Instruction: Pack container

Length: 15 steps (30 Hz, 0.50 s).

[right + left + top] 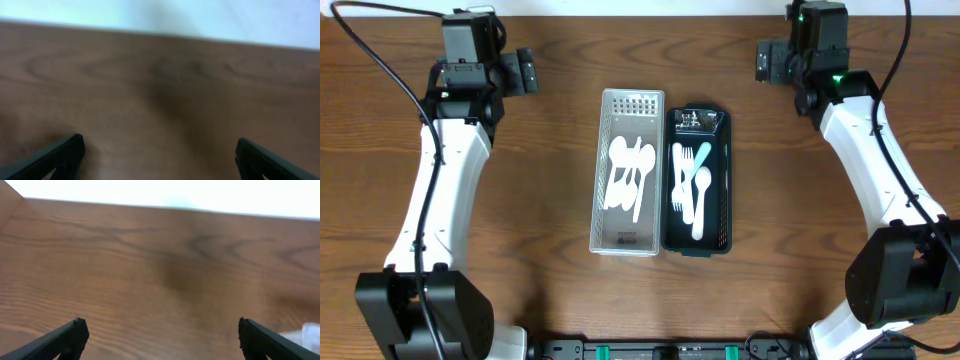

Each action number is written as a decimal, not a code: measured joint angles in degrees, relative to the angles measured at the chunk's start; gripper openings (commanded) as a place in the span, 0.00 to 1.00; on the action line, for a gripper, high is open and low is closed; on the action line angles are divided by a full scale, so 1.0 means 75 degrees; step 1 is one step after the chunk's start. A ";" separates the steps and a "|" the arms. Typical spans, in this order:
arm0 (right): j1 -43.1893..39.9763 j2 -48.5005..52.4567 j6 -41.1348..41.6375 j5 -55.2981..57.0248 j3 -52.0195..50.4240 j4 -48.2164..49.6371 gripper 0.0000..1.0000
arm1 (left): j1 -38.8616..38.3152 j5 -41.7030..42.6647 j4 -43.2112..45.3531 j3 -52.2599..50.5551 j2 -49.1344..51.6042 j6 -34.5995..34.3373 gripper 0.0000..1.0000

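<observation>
Left claw (160, 335) and right claw (159, 150) gape empty. Two touching trays on the counter (520, 250): one white tray (632, 103) with white spoons (630, 175), one black tray (696, 243) with one teal spoon (700, 155).

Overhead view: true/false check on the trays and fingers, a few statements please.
1. White tray and black tray sit side by side. True.
2. Black tray holds only white cutlery. False: a teal spoon lies in it too.
3. White tray is empty. False: white spoons lie in it.
4. Left fingers grip a spoon. False: they stand open and empty over the table.
5. Right fingers stand open, holding nothing. True.
</observation>
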 measured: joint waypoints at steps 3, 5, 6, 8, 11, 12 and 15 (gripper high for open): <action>0.0003 -0.0047 -0.0061 0.0157 -0.0163 -0.0093 0.99 | -0.0032 0.0006 0.0341 -0.0790 -0.0443 0.0079 0.98; 0.0003 -0.0216 -0.0090 0.0221 -0.0536 0.0058 0.99 | -0.0032 0.0003 0.0726 -0.1443 -0.0883 0.0102 0.98; 0.0003 -0.0326 -0.0090 0.0233 -0.0764 0.0192 0.99 | -0.0032 0.0003 0.0968 -0.1766 -0.1116 0.0105 0.98; 0.0003 -0.0737 -0.0087 0.0233 -0.1408 0.0510 0.99 | -0.0032 0.0015 0.1565 -0.2562 -0.1769 0.0114 0.98; 0.0006 -0.1886 0.0015 0.0233 -0.2684 0.1008 0.99 | -0.0058 0.0061 0.2346 -0.3847 -0.3010 0.0128 0.98; 0.0006 -0.2305 0.0096 0.0227 -0.3054 0.1177 0.99 | -0.0085 0.0061 0.2594 -0.4211 -0.3369 0.0131 0.98; 0.0009 -0.3716 0.0364 0.0236 -0.4176 0.1705 0.99 | -0.0321 0.0085 0.3031 -0.5272 -0.4462 0.0131 0.98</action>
